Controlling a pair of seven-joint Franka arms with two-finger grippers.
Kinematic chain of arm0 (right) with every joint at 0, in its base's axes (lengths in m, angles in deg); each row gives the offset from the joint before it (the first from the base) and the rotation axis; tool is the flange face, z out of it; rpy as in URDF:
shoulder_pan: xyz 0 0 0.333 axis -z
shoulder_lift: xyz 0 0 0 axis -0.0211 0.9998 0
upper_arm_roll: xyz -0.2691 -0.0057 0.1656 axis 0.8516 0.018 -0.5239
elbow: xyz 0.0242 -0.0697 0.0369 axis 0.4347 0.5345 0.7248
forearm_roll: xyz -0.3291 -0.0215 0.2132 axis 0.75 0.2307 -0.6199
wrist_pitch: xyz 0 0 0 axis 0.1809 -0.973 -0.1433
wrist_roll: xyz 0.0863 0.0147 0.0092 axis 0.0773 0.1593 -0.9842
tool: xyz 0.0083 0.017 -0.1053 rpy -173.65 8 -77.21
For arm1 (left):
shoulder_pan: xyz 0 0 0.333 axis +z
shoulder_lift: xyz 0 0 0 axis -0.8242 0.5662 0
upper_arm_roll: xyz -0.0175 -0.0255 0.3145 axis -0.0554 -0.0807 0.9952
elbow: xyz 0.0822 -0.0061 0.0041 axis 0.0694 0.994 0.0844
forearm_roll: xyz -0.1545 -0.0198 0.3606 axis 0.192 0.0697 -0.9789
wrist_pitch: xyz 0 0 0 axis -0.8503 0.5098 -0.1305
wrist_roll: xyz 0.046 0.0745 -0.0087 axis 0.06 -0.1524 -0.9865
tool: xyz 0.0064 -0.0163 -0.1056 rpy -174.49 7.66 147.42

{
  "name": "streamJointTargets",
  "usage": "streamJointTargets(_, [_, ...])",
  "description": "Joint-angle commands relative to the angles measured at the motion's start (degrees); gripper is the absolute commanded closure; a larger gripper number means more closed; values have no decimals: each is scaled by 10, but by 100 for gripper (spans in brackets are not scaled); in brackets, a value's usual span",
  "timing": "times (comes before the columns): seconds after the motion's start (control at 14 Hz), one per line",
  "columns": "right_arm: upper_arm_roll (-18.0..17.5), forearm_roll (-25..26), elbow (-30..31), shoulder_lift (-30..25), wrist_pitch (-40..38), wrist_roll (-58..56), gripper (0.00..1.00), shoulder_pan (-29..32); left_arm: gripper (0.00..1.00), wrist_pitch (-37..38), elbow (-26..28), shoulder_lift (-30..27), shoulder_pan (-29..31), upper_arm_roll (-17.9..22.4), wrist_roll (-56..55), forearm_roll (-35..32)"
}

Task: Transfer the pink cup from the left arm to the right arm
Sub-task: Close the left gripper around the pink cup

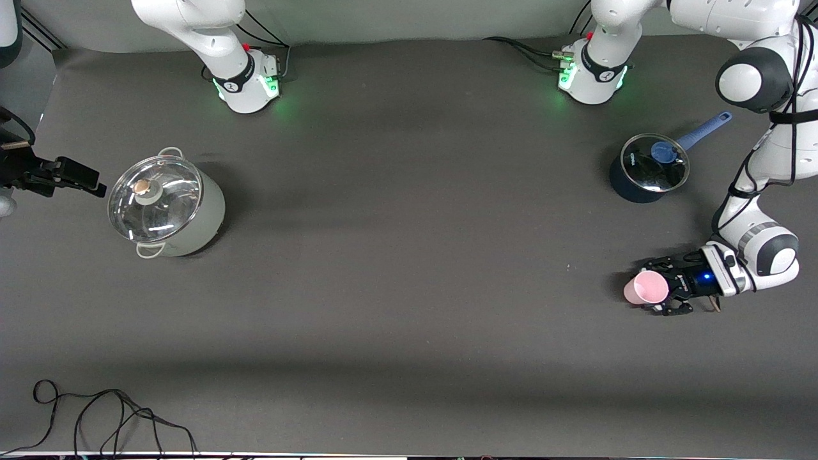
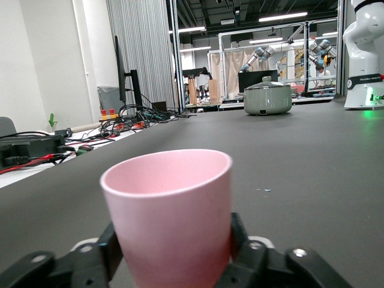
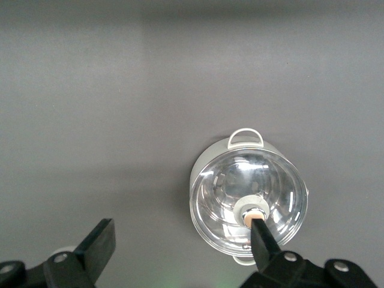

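Note:
The pink cup (image 1: 645, 287) stands upright on the dark table toward the left arm's end, nearer to the front camera than the blue saucepan. My left gripper (image 1: 653, 289) reaches in low along the table and is closing on the cup's lower wall. In the left wrist view the cup (image 2: 171, 210) fills the foreground, with a black finger (image 2: 110, 243) at each side. My right gripper (image 3: 180, 231) hangs open, high over the table beside the grey pot, and holds nothing. In the front view it (image 1: 86, 179) shows at the right arm's end.
A grey-green pot with a glass lid (image 1: 166, 207) stands toward the right arm's end. A dark blue saucepan with a glass lid and blue handle (image 1: 648, 167) stands near the left arm's base. A black cable (image 1: 115, 415) lies at the table's near edge.

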Motion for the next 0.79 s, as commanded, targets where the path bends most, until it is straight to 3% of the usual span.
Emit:
streamJointTargets(0.0, [2,-12,-3,2,1,-7,0,-1,100,-4,-10,10,-8,-4,6,12])
streamJointTargets(0.07, [2,-12,-3,2,1,-7,0,-1,100,-15,-12,9,-15,-7,4,13])
streamJointTargets(0.29, [2,-12,-4,2,1,-7,0,-1,100,-26,-13,3,-17,-68,-49,15])
streamJointTargets(0.72, [2,-12,-3,2,1,-6,0,-1,100,-171,-30,-7,-20,-227,-150,13])
